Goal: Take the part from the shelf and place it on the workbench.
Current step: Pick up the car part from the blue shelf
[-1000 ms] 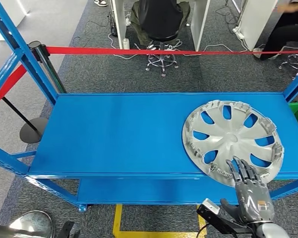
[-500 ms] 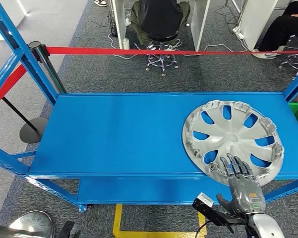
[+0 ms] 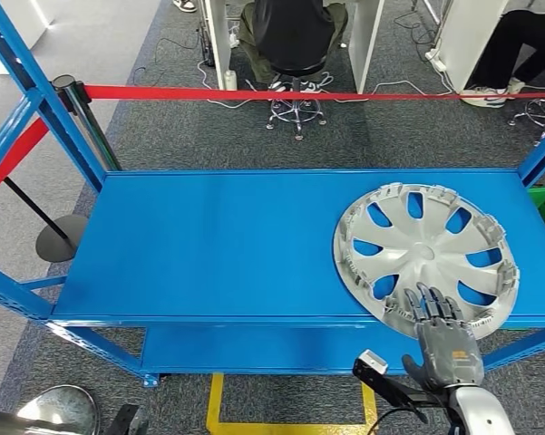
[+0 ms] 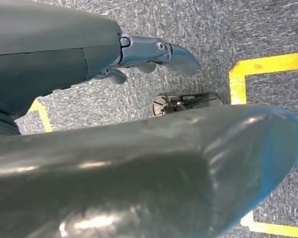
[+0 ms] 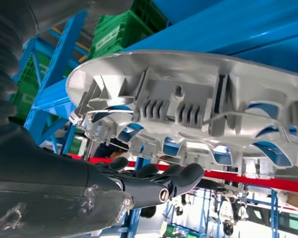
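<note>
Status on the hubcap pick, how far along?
Nothing done yet: the hubcap lies flat on the blue shelf. In hand: the right hand, fingers apart, is at its near rim, no grip visible. Left: grasp, lift, carry to the workbench. The left hand hangs over the floor.

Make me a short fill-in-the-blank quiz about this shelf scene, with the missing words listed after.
1. The silver wheel cover lies on a shelf painted ____.
2. The hand reaching over the wheel cover's near rim is the robot's ____ hand.
3. Behind the shelf a ____ barrier tape is stretched across.
4. The left hand hangs over grey carpet marked with ____ lines.

Missing words: blue; right; red; yellow
</note>
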